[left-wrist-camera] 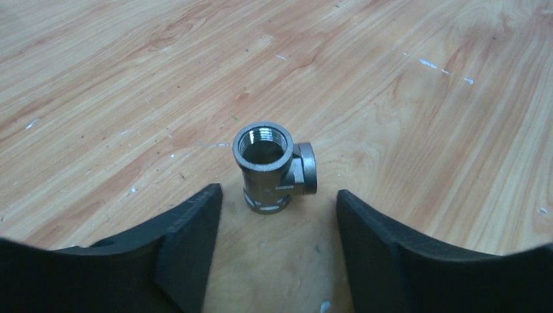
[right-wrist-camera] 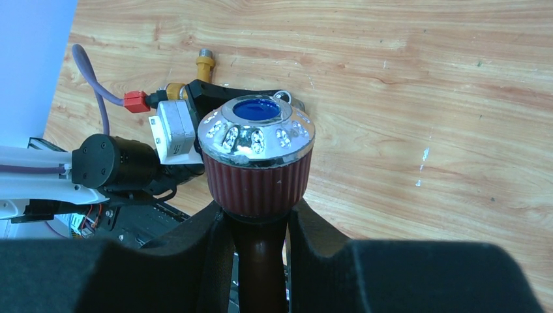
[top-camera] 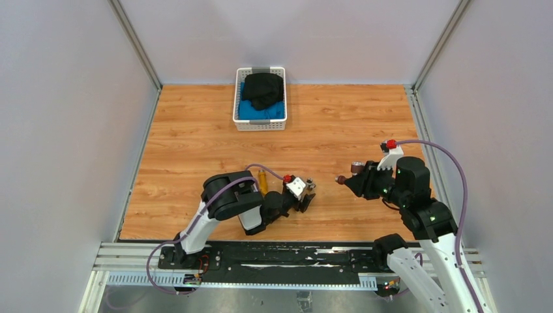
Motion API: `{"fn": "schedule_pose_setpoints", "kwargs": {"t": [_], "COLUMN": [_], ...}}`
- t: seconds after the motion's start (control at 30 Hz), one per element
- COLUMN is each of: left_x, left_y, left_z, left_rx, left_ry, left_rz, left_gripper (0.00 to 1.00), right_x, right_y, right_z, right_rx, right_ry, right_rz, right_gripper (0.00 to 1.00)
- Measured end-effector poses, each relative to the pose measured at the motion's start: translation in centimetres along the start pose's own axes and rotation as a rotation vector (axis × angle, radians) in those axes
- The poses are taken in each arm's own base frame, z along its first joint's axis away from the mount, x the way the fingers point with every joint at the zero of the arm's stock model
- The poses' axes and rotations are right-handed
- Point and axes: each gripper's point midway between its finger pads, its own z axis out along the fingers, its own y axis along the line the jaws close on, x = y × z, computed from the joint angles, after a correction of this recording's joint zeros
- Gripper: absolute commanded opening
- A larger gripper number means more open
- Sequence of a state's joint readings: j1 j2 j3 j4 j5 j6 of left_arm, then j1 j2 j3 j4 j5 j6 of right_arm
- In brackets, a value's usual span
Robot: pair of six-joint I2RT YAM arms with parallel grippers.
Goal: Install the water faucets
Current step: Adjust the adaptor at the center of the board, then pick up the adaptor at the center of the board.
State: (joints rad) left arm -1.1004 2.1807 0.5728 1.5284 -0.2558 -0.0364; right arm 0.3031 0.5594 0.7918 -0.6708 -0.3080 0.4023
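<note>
Left gripper: low over the table, near the front centre. Jaws spread. Its fingers flank the grey fitting without touching it. The fitting stands upright on the wood, threaded mouth up, side branch toward the right of the wrist view.

Right gripper: held above the table, facing the left one with a gap between them. It pinches the stem of the reddish-brown faucet just under the ribbed knob (chrome cap, blue mark on top). In the top view the spout end points toward the left arm.

Brass faucet: lies on the table just behind the left arm's wrist, in neither gripper.

White basket at the far edge, black cloth over blue cloth inside.
</note>
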Motion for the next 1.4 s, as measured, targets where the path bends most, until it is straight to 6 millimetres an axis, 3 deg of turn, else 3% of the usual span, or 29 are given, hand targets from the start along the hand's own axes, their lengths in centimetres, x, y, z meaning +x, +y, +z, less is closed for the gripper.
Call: {"fn": "schedule_pose_setpoints", "kwargs": {"t": [0.03, 0.1, 0.13, 0.23, 0.4, 0.6, 0.7, 0.83, 0.97, 1.07, 1.27, 1.4], "left_x": [0.0, 0.0, -0.1, -1.4, -6.8, -12.4, -13.8, -13.1, -10.5, -8.5, -4.0, -3.4], "left_y": [0.0, 0.1, 0.2, 0.6, 1.6, 0.9, 0.7, 1.5, 1.8, 1.4, 1.0, 0.9], "left_z": [-0.2, -0.8, -1.1, -2.7, -4.3, -1.3, -0.5, -1.4, -3.2, -3.5, -4.5, -4.7], "left_rx": [0.000, 0.001, 0.002, -0.003, -0.038, -0.046, -0.016, 0.058, 0.228, 0.354, 0.582, 0.684], "left_ry": [0.002, 0.009, 0.013, 0.005, -0.045, 0.102, 0.229, 0.420, 0.600, 0.693, 0.799, 0.779], "left_rz": [0.000, 0.003, 0.006, 0.003, -0.025, 0.023, 0.088, 0.193, 0.307, 0.369, 0.546, 0.634], "left_gripper": [0.75, 0.96, 0.99, 1.00, 1.00, 1.00, 1.00, 1.00, 0.94, 0.94, 0.95, 0.95], "right_x": [0.0, 0.0, 0.0, -0.1, 0.0, 0.0, 0.0, -0.2, -0.6, -1.3, -2.7, -3.4], "right_y": [0.0, 0.1, 0.2, 0.2, 0.3, 0.3, 0.2, 0.1, 0.1, 0.0, -0.6, -1.1], "right_z": [0.0, -0.1, -0.2, -0.3, -0.3, -0.3, -0.2, -0.3, -0.6, -1.0, -2.0, -3.0], "right_rx": [-0.002, -0.006, -0.009, -0.011, -0.012, -0.011, -0.006, 0.003, 0.015, 0.043, 0.131, 0.180], "right_ry": [0.000, -0.003, -0.006, -0.011, -0.011, -0.012, -0.012, -0.020, -0.026, -0.023, -0.022, -0.038], "right_rz": [0.000, -0.001, -0.002, -0.002, 0.012, 0.019, 0.019, 0.017, 0.017, 0.022, 0.030, 0.030], "right_gripper": [0.00, 0.00, 0.00, 0.00, 0.00, 0.00, 0.00, 0.00, 0.00, 0.00, 0.00, 0.00]}}
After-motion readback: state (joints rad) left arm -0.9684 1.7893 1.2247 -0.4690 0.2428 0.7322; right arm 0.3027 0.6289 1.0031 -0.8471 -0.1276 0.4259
